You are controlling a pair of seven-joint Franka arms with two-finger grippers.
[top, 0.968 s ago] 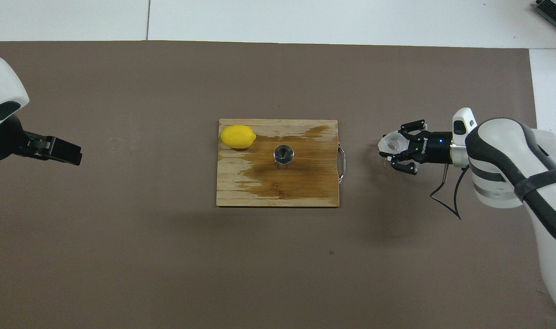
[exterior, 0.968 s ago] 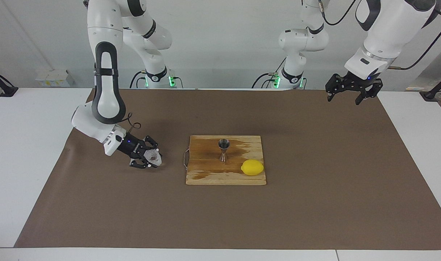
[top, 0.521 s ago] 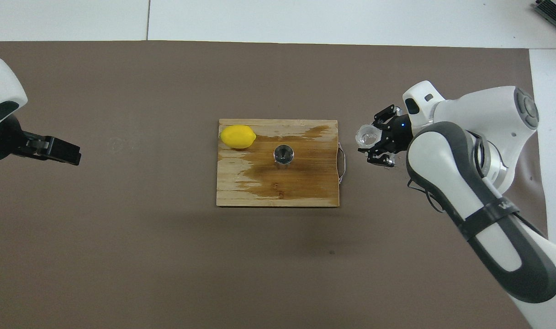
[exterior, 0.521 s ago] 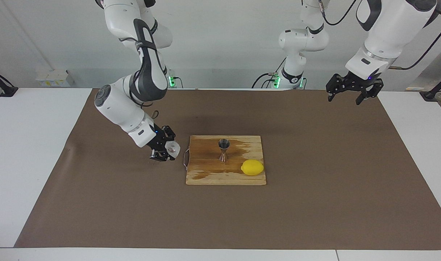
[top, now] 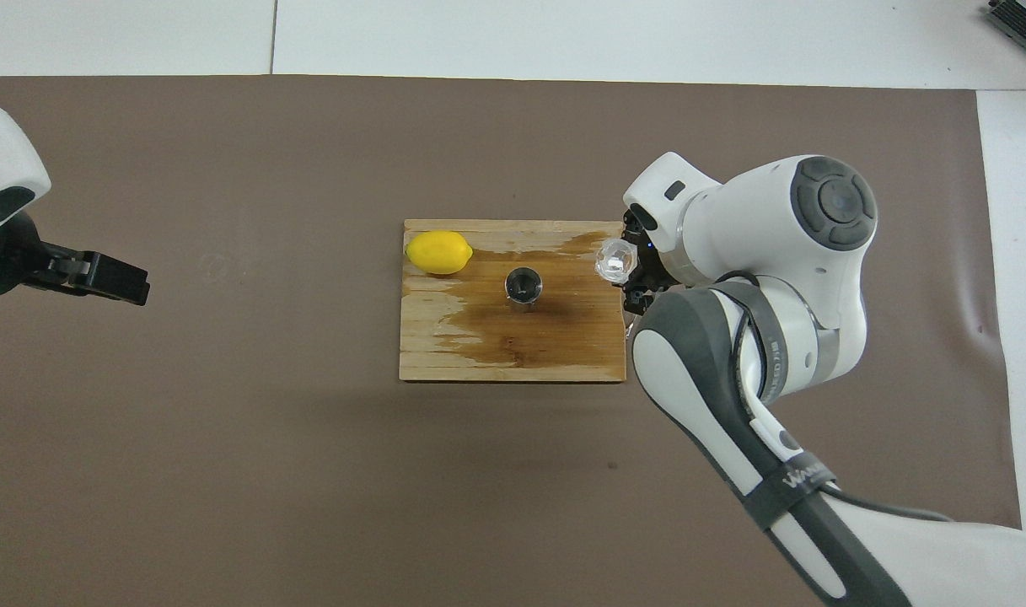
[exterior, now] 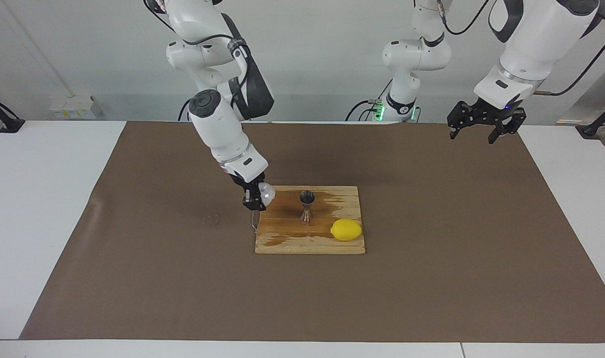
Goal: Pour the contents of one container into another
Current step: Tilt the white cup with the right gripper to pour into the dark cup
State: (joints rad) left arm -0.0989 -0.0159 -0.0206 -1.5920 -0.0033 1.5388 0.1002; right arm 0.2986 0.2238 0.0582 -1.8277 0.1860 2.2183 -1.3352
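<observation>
At frame centre the jigger (exterior: 307, 205) stands upright on the wooden board (exterior: 282, 238), nothing poured yet. Just beside it, the right gripper (exterior: 256, 196) clamps the crinkled cup (exterior: 266, 194) over the board's edge. Upper right, the left gripper (exterior: 485, 127) waits, fingers spread.

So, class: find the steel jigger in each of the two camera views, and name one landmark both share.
Facing view: the jigger stands upright near the middle of the wooden board, nearer to the robots than the lemon.
Overhead view: the jigger, seen from above as a dark round mouth, stands mid-board.
Shared landmark: the lemon, at one corner of the board.
</observation>
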